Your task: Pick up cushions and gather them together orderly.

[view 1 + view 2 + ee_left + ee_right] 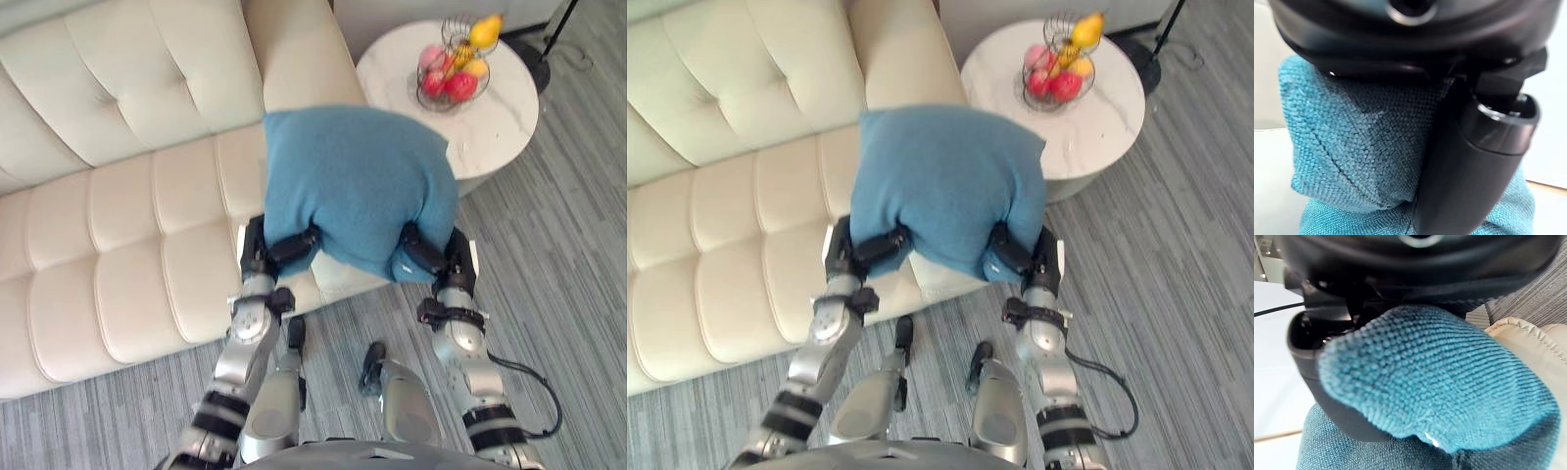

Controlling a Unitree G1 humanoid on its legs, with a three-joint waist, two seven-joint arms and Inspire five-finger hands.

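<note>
Gripping a blue cushion (353, 181) by its two lower corners: left hand (284, 250) on one, right hand (426, 253) on the other. Curled into the fabric on both sides, with fingers (1469, 161) pinching the left corner and cloth bunched over those at the right. Held upright, rising above the fingers, over the front edge of a cream sofa (127, 225) below them. Past the right fingers, well apart: a round white table (500, 122) bearing a fruit basket (456, 69).
</note>
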